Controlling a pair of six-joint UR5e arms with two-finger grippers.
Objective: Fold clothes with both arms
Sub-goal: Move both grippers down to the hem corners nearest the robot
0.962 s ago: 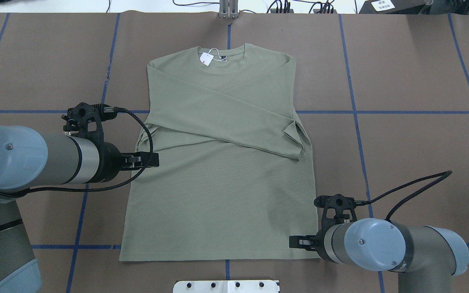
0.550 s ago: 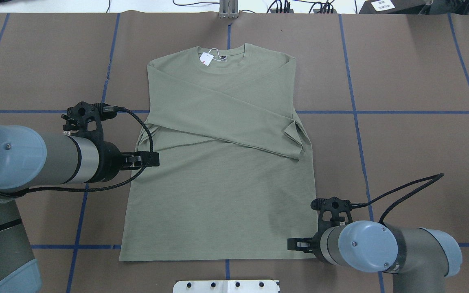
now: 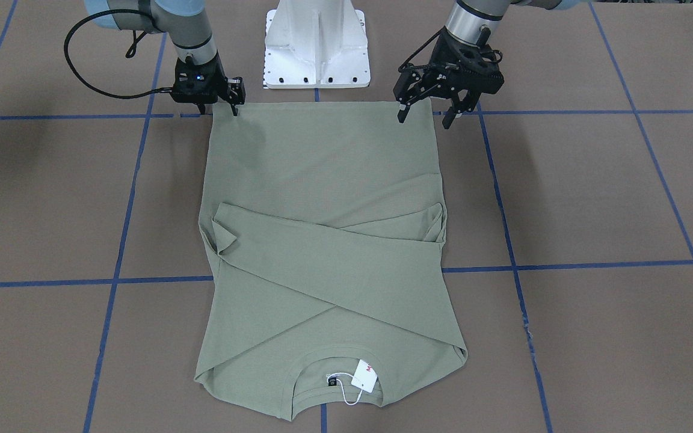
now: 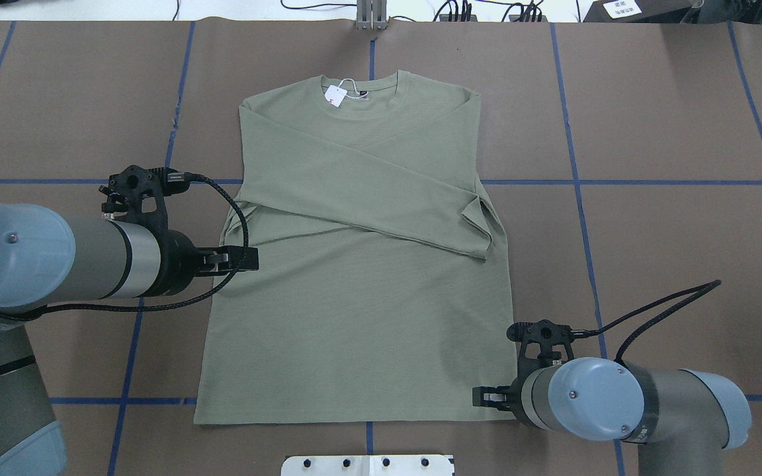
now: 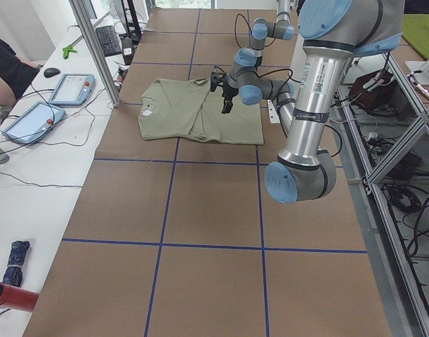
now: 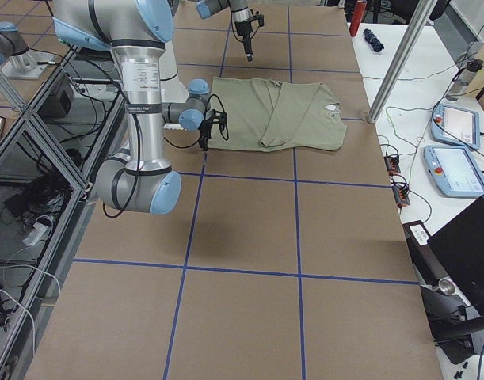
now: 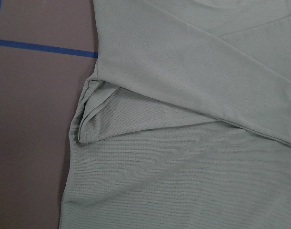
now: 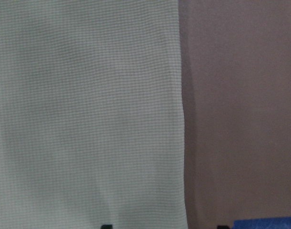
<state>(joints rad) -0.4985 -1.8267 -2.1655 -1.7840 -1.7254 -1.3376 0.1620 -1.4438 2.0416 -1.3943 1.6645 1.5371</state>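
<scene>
Shirt (image 4: 354, 317): sage-green long-sleeve, flat at centre of table (image 4: 672, 99); collar on far side from robot, hem on robot's side.
L arm (image 4: 57, 254): enters from robot's left, wrist raised over shirt's L side edge.
R arm (image 4: 619, 400): low, wrist at hem corner on robot's right.
Sleeves (image 4: 368, 198): both folded across chest, crossing; upper one's cuff (image 4: 480, 228) lies at R side edge.
L pincer (image 3: 423, 120): released, jaws well apart, above cloth, nothing held.
R pincer (image 3: 219, 111): released, tips spread either side of shirt's side edge; contact w/ cloth cannot tell.
Hang tag (image 4: 335, 96): white, on string at collar.
</scene>
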